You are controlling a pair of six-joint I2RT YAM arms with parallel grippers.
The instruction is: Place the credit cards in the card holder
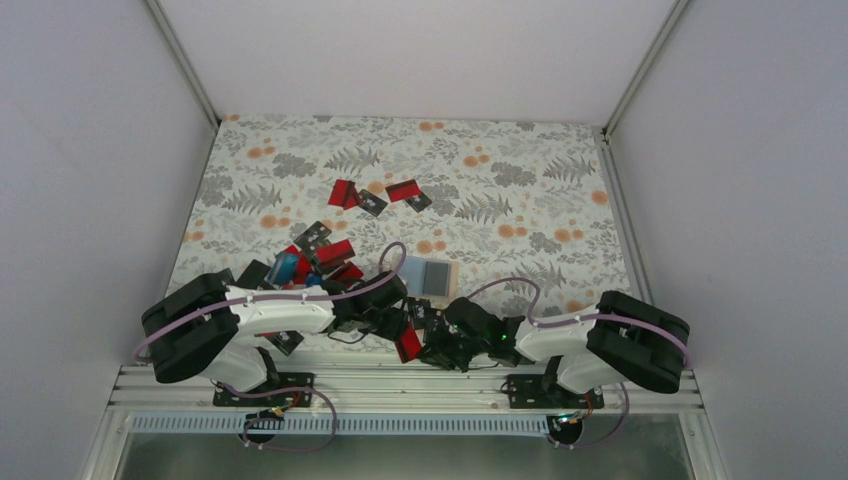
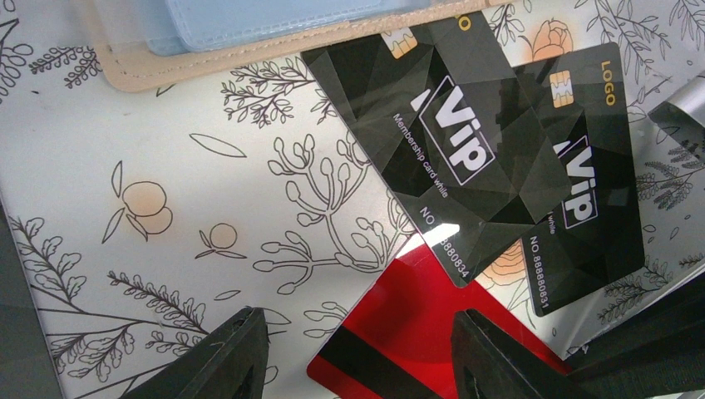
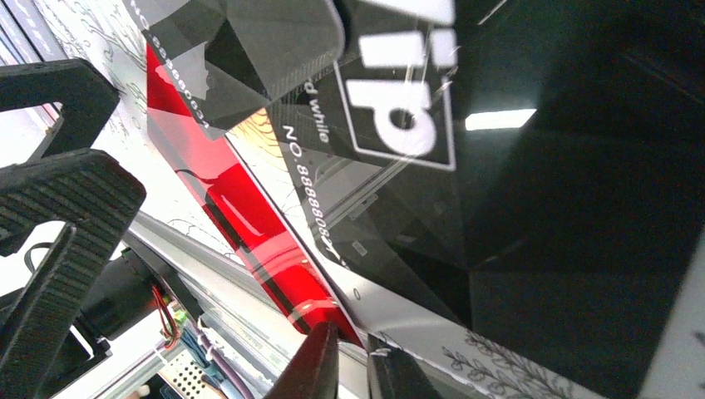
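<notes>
The left gripper [image 2: 356, 320] is released: its fingers stand spread on either side of one end of a red card [image 2: 407, 332] and hold nothing. Two overlapping black cards [image 2: 449, 150] lie just beyond it. The right gripper [image 3: 353, 345] has its fingers close together at the red card's corner; whether they clamp it cannot be told. The card holder [image 1: 432, 276] lies open on the tabletop [image 1: 520, 170], grey-blue inside up, just beyond the black cards. A heap of cards [image 1: 305, 262] lies further left.
</notes>
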